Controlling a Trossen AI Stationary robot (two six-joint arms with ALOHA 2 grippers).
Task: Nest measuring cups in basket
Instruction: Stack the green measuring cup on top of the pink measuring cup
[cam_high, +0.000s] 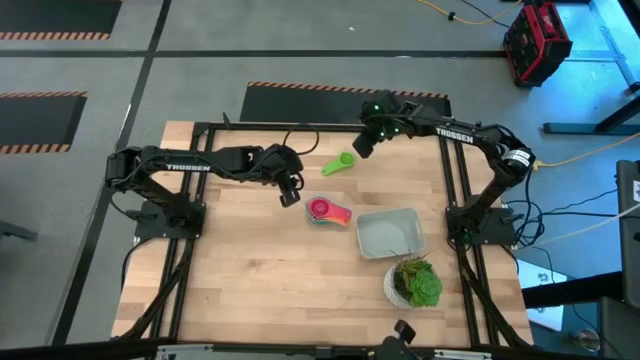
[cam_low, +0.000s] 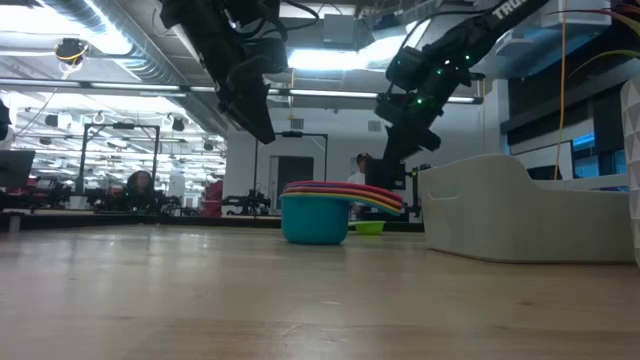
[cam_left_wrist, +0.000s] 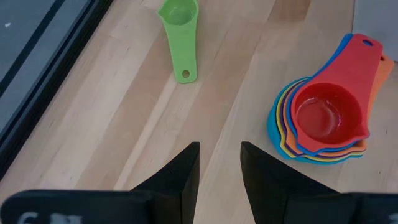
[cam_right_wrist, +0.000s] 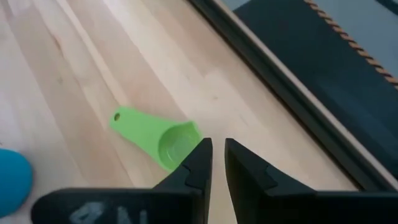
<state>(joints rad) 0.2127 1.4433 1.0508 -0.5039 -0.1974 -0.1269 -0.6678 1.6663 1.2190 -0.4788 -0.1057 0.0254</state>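
While the left gripper (cam_high: 290, 192) hangs above bare wood left of the nested stack of measuring cups (cam_high: 328, 212), its fingers (cam_left_wrist: 186, 171) stand slightly apart and hold nothing. That stack, red cup on top, rests on the table (cam_high: 250, 280), just left of the empty light-gray basket (cam_high: 390, 234). Farther back lies a lone green cup (cam_high: 338, 165). Right of it, the right gripper (cam_high: 364, 143) hovers, fingers nearly closed, empty.

Gray floor (cam_high: 200, 40), hazard-striped mats (cam_high: 40, 120), red toolbox (cam_high: 537, 42)
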